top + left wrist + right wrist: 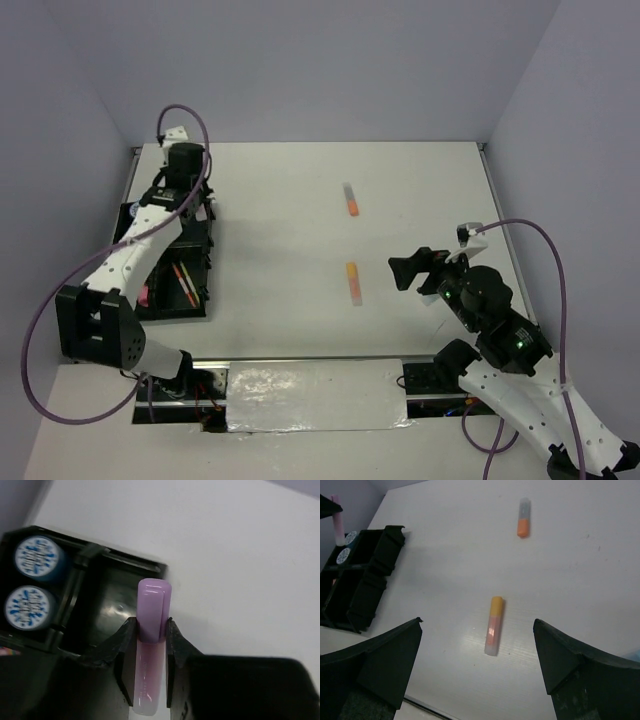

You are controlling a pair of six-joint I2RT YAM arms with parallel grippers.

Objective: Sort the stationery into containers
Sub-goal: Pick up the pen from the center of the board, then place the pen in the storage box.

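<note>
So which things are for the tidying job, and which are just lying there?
For the job: lilac stick, held by the left gripper; near orange stick; far orange stick; two rolls; pens; black tray.

Just lying there: shiny sheet; purple cable.

The black tray (178, 313) sat by the worktop's left edge, with two blue-white rolls (37, 557) (29, 607) in one compartment. Above it the left gripper (151, 630) pinched a lilac stick (154, 602). Two orange-capped sticks (351, 201) (352, 283) lay flat mid-worktop, apart.
</note>
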